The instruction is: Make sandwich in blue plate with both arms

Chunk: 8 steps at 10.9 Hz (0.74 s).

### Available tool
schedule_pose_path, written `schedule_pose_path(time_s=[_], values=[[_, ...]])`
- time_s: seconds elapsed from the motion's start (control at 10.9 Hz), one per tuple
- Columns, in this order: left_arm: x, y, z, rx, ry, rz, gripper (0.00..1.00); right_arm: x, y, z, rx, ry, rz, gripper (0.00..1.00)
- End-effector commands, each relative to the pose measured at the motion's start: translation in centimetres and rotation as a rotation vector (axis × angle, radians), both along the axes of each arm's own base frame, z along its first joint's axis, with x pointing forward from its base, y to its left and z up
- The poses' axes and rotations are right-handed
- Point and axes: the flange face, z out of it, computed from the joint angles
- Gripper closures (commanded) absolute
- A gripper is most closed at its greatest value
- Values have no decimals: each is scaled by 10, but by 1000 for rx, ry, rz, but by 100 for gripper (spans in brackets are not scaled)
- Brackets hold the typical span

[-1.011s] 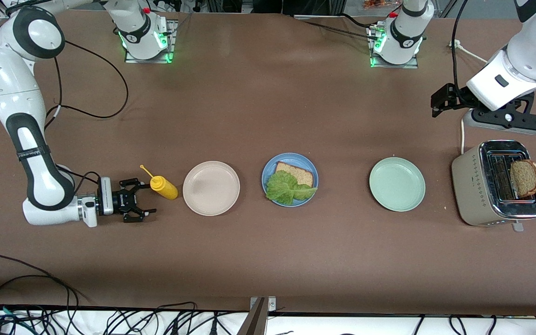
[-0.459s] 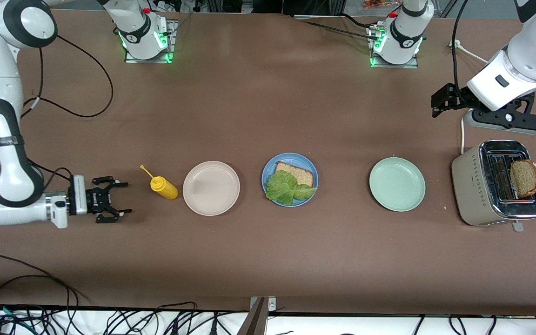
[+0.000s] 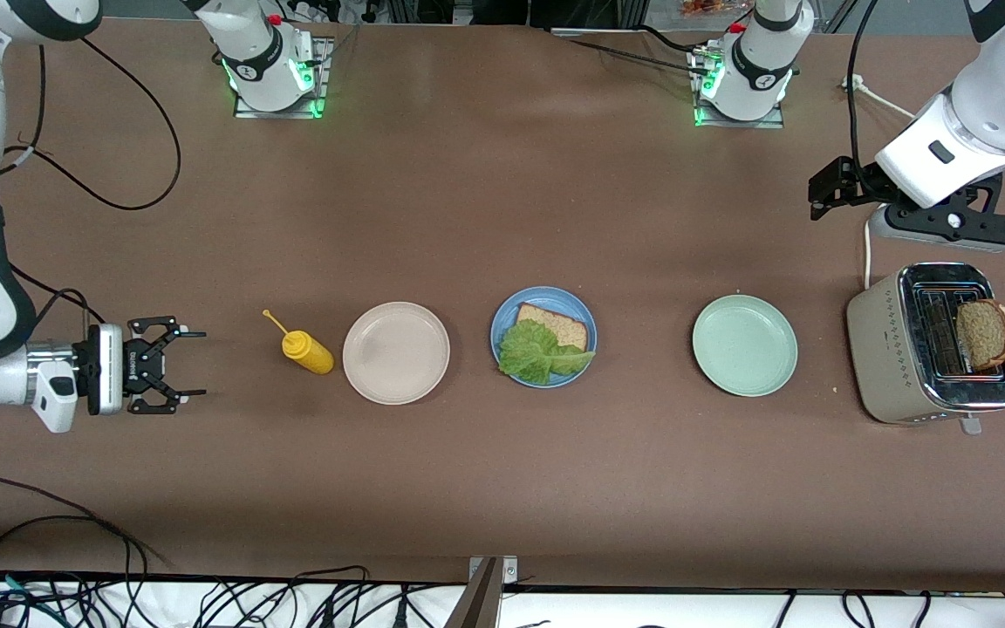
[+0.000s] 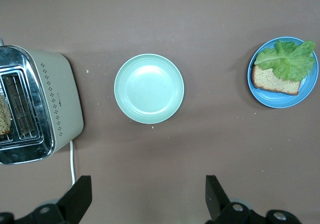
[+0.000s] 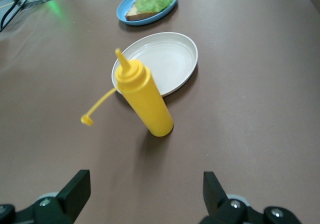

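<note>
The blue plate (image 3: 507, 324) sits mid-table with one brown bread slice (image 3: 557, 324) on it and a ruffled lettuce leaf (image 3: 540, 352) lying over that slice. A second bread slice (image 3: 985, 334) stands in a slot of the toaster (image 3: 886, 349) at the left arm's end. My left gripper (image 3: 947, 225) hangs open and empty, high over the table beside the toaster; its wrist view shows the plate (image 4: 280, 102) and the lettuce (image 4: 290, 59). My right gripper (image 3: 191, 364) is raised at the right arm's end, open and empty, apart from the yellow bottle.
A yellow squeeze bottle (image 3: 306, 351) with its cap dangling stands beside a beige plate (image 3: 396, 352). A pale green plate (image 3: 744, 345) lies between the blue plate and the toaster. A white cable lies by the toaster.
My right gripper has drawn back from the yellow bottle toward the right arm's end of the table, still open. The left arm has not moved.
</note>
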Motion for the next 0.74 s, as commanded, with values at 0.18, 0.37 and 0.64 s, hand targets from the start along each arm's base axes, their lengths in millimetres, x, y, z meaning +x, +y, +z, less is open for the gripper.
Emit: schedule_pose_path(time_s=[0.18,0.37,0.64], values=[[-1,1,6,-7,1,8,0,-22,33,98,-309,159,-300,0],[-2,-1,6,-6,1,7,0,-34,51,131,-390,193,-430,0],[-1,0,6,-8,1,10,0,-70,95,181,-494,224,-656,0]])
